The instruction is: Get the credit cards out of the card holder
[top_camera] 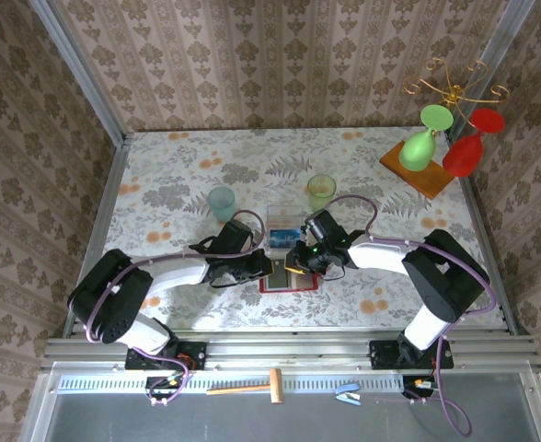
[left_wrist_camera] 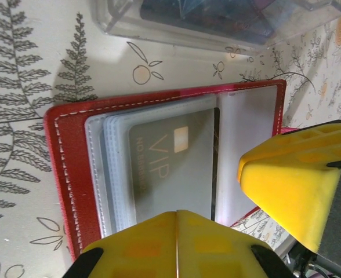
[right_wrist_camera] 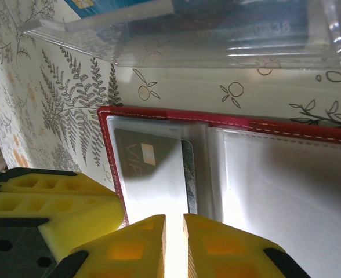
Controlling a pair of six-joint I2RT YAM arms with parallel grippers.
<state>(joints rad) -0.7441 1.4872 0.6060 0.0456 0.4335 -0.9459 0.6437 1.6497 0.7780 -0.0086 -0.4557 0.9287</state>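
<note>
1. Across a table with a flowered cloth, walled by patterned wallpaper, stand a pale blue cup, a green cup and a clear box.
2. A red wallet lies open just beside the box, with a grey card in its clear sleeve.
3. Both arms bend inward over the wallet.
4. The left gripper has its fingers pressed together at the wallet's edge.
5. The right gripper leaves a thin slit at the sleeve; whether it pinches, I cannot tell.

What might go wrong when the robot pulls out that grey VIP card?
The VIP card sits in a see-through sleeve, so the jaws might pinch the sleeve and drag the whole red card holder along. The clear box lies close beside it and might get bumped.
</note>
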